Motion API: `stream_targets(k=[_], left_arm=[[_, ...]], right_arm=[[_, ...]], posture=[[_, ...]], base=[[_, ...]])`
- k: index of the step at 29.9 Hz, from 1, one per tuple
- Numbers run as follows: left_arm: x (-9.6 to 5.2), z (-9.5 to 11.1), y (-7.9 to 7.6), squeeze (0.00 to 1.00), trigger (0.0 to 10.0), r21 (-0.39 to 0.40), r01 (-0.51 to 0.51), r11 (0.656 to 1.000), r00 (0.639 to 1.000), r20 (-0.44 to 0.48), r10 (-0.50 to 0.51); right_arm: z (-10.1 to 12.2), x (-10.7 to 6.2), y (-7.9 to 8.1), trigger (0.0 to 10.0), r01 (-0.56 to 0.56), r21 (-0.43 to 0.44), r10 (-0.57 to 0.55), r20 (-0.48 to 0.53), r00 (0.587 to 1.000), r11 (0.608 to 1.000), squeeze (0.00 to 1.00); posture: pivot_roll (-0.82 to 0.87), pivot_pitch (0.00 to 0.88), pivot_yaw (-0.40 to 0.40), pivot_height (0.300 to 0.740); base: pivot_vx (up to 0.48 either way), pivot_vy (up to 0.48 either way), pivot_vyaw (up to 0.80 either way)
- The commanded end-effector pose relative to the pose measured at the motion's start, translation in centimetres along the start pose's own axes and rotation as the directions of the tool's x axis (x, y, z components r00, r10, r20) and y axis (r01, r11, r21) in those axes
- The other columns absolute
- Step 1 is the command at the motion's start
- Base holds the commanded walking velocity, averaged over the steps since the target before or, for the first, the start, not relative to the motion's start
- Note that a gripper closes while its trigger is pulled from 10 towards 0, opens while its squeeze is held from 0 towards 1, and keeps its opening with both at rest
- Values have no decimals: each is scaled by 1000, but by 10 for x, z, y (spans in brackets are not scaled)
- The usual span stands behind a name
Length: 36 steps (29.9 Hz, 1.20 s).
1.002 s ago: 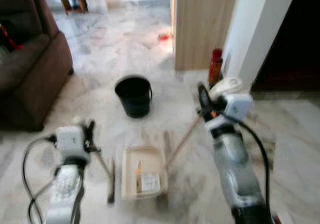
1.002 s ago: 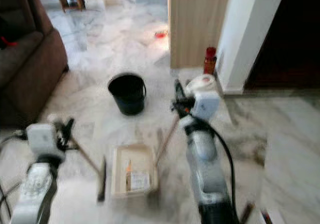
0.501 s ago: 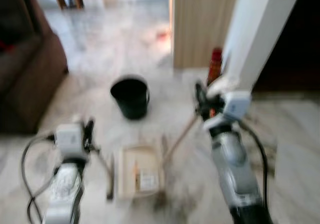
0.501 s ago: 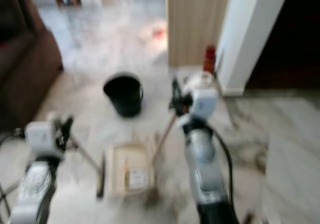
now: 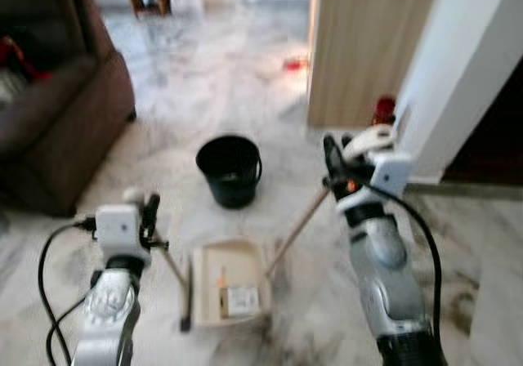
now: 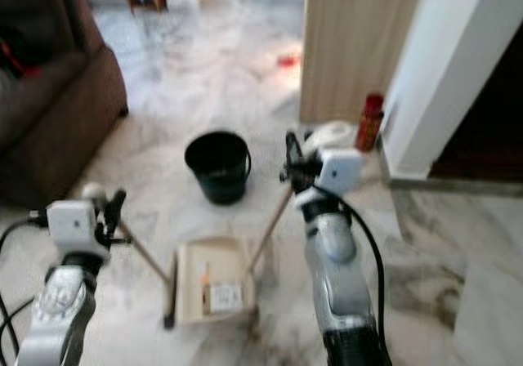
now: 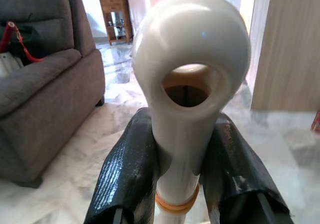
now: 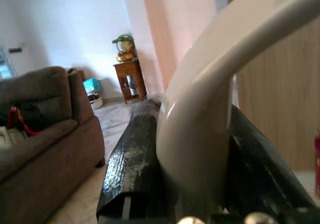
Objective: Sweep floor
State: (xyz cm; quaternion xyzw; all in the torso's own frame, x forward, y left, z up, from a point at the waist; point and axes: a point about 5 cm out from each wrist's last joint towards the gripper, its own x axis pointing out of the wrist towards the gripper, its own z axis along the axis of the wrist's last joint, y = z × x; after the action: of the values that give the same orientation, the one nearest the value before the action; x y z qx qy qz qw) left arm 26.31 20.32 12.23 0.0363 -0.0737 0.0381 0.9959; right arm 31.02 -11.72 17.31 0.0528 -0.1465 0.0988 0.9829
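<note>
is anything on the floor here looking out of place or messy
Little stands out. A small red item lies loose on the marble floor past the black bucket. Litter sits inside the dustpan, where it belongs.

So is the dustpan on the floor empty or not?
Not empty: the dustpan holds a small whitish piece and an orange scrap near its front; what they are, cannot tell.

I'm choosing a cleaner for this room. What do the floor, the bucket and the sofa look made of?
Floor: polished marble or marble-look tile, grey veining and sheen.
Bucket: probably plastic, plain matte black with a thin handle.
Sofa: woven fabric upholstery, matte grey-brown, soft cushions.
</note>
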Motion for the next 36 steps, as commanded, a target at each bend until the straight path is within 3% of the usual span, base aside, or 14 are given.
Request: stream_targets(k=[1,18,23,36], left_arm=[[1,10,8,0,10000,34,-23,999,999,49,21],[0,9,9,0,10000,36,-24,999,999,46,22],[0,9,9,0,10000,35,-23,999,999,46,21],[1,8,6,0,10000,31,-9,999,999,45,8]], right_arm=[[13,4,10,10000,-34,26,32,63,998,999,0],[16,5,13,10000,-52,25,50,75,996,998,0],[16,6,14,10000,-58,26,56,81,995,998,0],[18,6,13,10000,-58,32,55,85,995,998,0]], posture=[[77,75,52,740],[78,77,52,740],[77,73,52,740],[73,76,53,740]], base=[[334,0,0],[337,0,0],[337,0,750],[302,0,0]])
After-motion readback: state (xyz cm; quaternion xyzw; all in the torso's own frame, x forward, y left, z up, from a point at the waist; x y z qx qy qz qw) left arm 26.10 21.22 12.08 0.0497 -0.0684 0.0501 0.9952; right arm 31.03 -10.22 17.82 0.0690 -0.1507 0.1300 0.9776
